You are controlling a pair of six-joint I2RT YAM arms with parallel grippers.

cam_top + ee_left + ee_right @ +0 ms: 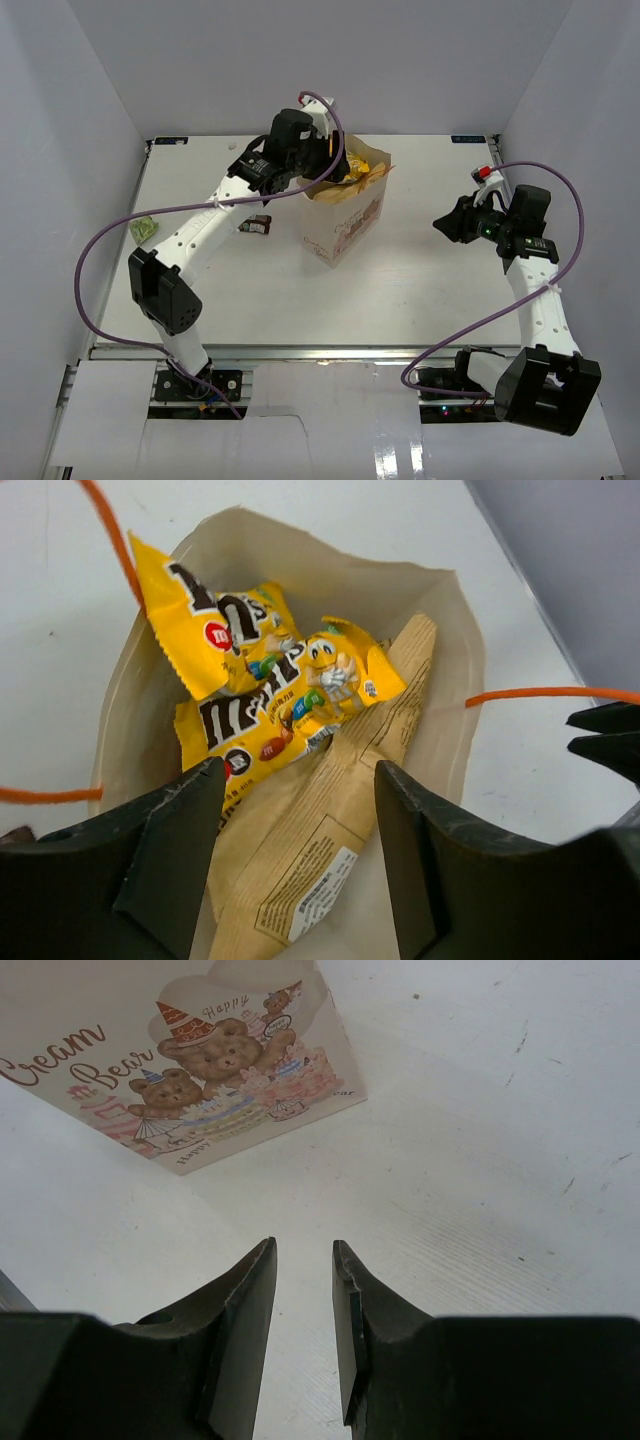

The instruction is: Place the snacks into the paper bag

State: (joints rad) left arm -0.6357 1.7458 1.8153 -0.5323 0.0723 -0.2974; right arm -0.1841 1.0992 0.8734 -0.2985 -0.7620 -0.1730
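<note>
Our left tool (300, 780) hangs spread over the cream paper bag (462, 630); inside, glossy yellow candy packets (270, 715) lie twelve o'clock of a crinkly tan pouch (320, 830). Our right tool (303, 1255) gapes narrowly, empty.

Beyond the right jaws, the bag (215, 1070) reads "Cream Bear" and "Happy" (finer print unreadable). Beyond the left jaws, yellow packets (285, 715) show "m&m's".
</note>
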